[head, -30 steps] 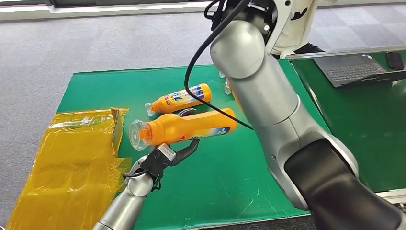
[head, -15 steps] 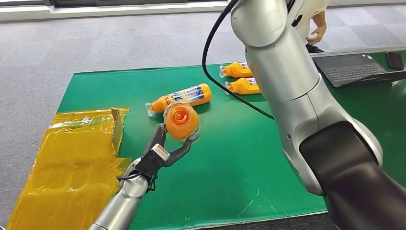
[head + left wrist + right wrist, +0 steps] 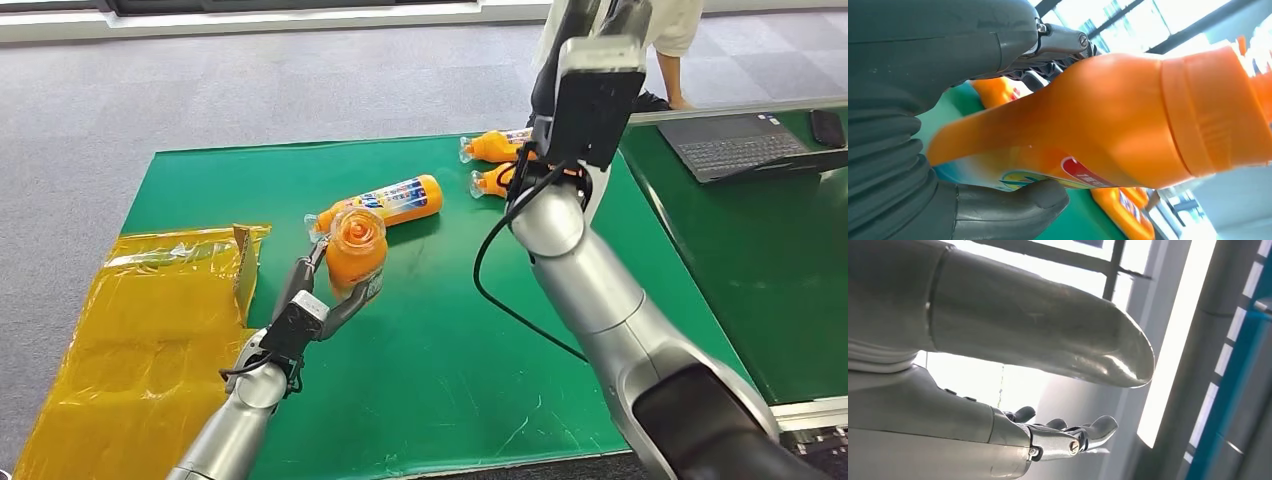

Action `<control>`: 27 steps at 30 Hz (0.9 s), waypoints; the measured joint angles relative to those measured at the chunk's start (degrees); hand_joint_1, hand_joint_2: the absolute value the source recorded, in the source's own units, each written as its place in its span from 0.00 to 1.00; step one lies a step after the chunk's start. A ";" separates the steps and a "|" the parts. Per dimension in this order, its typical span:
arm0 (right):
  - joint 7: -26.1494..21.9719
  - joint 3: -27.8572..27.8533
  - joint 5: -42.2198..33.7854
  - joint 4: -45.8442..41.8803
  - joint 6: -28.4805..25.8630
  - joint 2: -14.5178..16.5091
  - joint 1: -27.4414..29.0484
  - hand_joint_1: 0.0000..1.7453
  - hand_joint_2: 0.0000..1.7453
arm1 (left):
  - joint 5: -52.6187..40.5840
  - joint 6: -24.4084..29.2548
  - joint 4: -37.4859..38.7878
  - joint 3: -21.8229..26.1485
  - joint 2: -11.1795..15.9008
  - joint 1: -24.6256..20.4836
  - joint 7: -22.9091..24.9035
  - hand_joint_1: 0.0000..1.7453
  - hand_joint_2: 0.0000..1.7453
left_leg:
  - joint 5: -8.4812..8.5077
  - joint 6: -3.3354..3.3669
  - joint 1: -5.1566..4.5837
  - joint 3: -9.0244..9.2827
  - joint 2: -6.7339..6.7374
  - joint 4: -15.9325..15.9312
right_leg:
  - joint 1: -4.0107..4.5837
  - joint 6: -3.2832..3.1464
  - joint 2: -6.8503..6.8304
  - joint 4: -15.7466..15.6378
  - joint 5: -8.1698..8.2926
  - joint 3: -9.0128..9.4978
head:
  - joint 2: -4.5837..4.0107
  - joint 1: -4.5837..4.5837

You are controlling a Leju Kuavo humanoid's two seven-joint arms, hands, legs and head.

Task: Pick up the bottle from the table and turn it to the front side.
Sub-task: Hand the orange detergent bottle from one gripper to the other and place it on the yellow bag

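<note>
The left hand (image 3: 315,300) has the orange bottle (image 3: 356,250) clasped between its dark fingers (image 3: 297,275) and thumb, and the bottle is off the green table mat (image 3: 450,340), held up with its cap end turned toward the head camera. From the left wrist camera the grip is plain: the thick grey thumb (image 3: 1013,202) presses the labelled side of the bottle (image 3: 1128,125), the fingers wrap over the far side, and the orange cap collar points away from the palm. The held bottle sits just in front of a second orange bottle (image 3: 385,203) that lies on its side on the mat, blue and white label up, neck toward the held one. The left forearm rises from the near edge of the mat, slanting up and inward to the wrist.

The right arm is raised high, elbow bent over the mat's right half, forearm reaching up past the mat's far edge. Its right hand (image 3: 1063,432) is up in the air against bright windows, fingers spread and gently curved, holding nothing.

Two more orange bottles (image 3: 495,148) lie at the mat's far edge, partly behind the right forearm. A yellow plastic sheet (image 3: 140,340) laps the mat's left edge. A laptop (image 3: 745,145) sits on the neighbouring green table beyond the mat's right side, a person (image 3: 670,40) standing past it.
</note>
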 joint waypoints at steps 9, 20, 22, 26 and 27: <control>-0.99 1.50 -0.55 -5.70 0.00 -2.62 11.01 0.00 0.00 | -0.82 1.34 -0.04 2.97 1.47 0.00 0.50 1.00 1.00 | 0.00 -0.01 0.00 -0.10 0.03 -0.03 | 0.00 -0.05 0.01 0.02 -0.03 -0.11 | 0.00 0.00; -3.15 1.38 -0.46 -8.17 0.00 -3.35 20.11 0.00 0.00 | -2.61 4.26 -2.58 7.38 4.33 1.18 1.09 1.00 1.00 | 0.01 -0.04 0.00 -0.12 0.03 -0.04 | 0.01 -0.06 0.00 0.02 -0.04 -0.14 | 0.00 0.00; -3.05 1.08 -0.49 -8.19 0.00 -3.35 20.62 0.00 0.00 | -2.99 4.67 -2.82 7.96 4.70 1.30 1.08 1.00 1.00 | 0.02 -0.05 0.00 -0.13 0.02 -0.04 | 0.01 -0.06 -0.01 0.02 -0.04 -0.14 | 0.00 0.00; -2.94 0.14 -0.28 -8.78 0.00 -3.35 22.05 0.00 0.00 | -4.89 5.99 -3.87 8.81 5.29 1.73 1.44 1.00 1.00 | 0.02 -0.05 0.00 -0.13 0.03 -0.04 | -0.01 -0.06 -0.01 0.02 -0.04 -0.12 | 0.00 0.00; -2.94 0.02 -0.21 -8.94 0.00 -3.35 22.34 0.00 0.00 | -5.18 6.15 -4.18 8.92 5.42 1.86 1.58 1.00 1.00 | 0.02 -0.05 0.00 -0.13 0.03 -0.04 | -0.01 -0.06 0.00 0.02 -0.04 -0.13 | 0.00 0.00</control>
